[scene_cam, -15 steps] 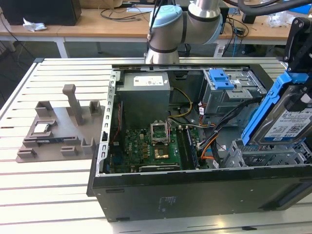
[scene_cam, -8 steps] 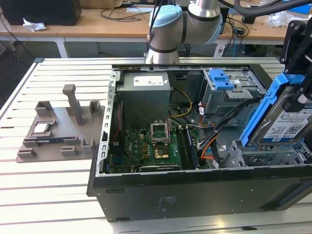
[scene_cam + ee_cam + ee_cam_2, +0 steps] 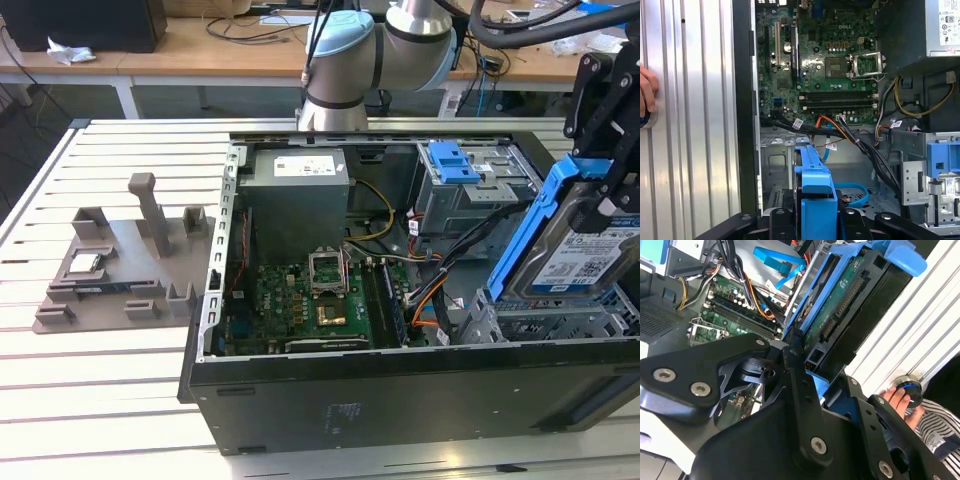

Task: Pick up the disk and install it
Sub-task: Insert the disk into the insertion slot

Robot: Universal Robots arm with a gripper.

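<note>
Above the open case (image 3: 400, 390), at the exterior view's right, the disk (image 3: 590, 250) is held pinched in the gripper (image 3: 604, 190). Its long axis is stood near upright, slightly tilted, with the label (image 3: 592, 262) faced outward and a blue rail (image 3: 535, 230) seen along its edge.

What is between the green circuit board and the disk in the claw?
Black and orange cables, in the exterior view, lie between the circuit board and the disk that the claw grips.

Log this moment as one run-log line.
gripper: shut on hard disk | hard disk: held on edge, blue rails on, over the open computer case at the exterior view's right | install: not seated
</note>
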